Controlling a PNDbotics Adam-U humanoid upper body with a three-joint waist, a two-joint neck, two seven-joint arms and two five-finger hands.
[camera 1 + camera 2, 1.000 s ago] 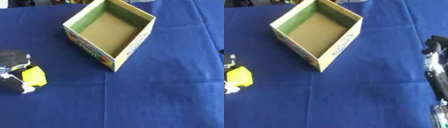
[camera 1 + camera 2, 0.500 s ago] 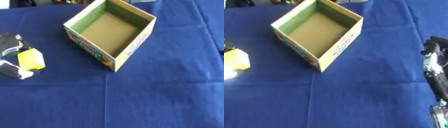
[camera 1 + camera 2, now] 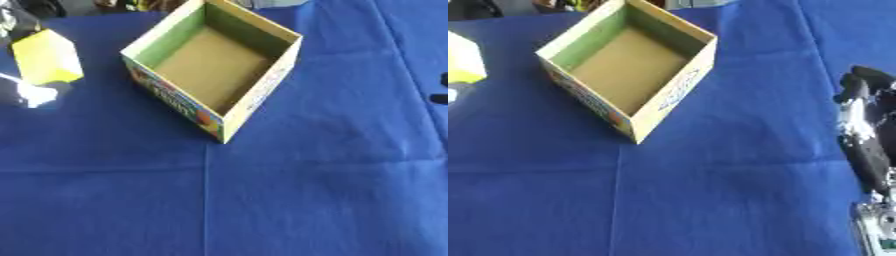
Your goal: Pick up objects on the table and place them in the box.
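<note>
An open cardboard box [image 3: 172,101] with a printed outer wall and a bare brown floor stands askew at the upper middle of the blue cloth. Nothing lies inside it. A yellow block [image 3: 47,56] hangs at the far left, beside the box's left corner, and my left hand [image 3: 29,94] is shut on it. Only blurred silver parts of that hand show around the block. My right hand [image 3: 861,131] rests open at the right edge, fingers pointing up, away from the box.
The blue tablecloth [image 3: 289,200] covers the whole table, with fold lines crossing below the box. Some dark things [image 3: 39,6] lie past the far edge at the upper left.
My left hand has carried the yellow block up and away from the near left, to beside the box's left corner. The right hand has not moved.
</note>
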